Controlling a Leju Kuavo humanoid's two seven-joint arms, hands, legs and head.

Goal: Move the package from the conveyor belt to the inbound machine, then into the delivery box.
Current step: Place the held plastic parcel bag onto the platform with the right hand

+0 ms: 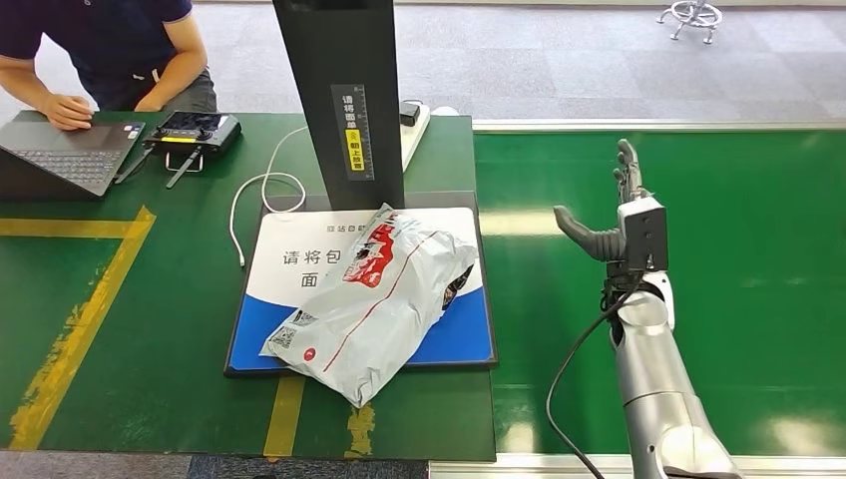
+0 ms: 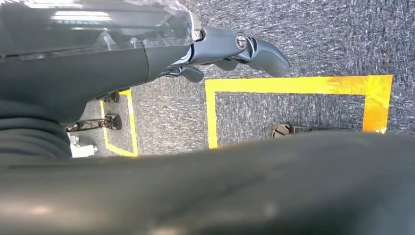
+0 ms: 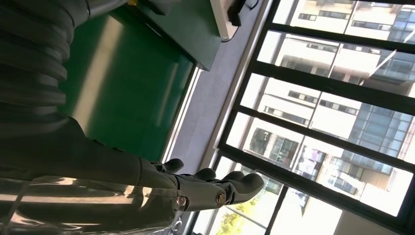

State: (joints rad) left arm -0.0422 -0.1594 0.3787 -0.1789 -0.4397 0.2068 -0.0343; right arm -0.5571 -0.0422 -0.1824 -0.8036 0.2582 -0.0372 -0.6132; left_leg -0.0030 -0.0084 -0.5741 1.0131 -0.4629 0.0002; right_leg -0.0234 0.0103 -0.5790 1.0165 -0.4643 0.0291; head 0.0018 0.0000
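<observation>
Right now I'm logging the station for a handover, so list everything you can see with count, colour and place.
package: one, grey-white with red print, lying on the platform, one corner over its near edge
platform: one, blue and white, at the foot of the column
column: one, black, upright behind the package
belt: one, green, on the right
table: one, green with yellow tape lines, on the left
cable: one, white, looped left of the column
laptop: one, dark, far left corner
device: one, black, beside the laptop
person: one, dark shirt, at the laptop
left hand: grey, empty, hanging over carpet
right hand: grey, fingers spread, raised over the belt
</observation>
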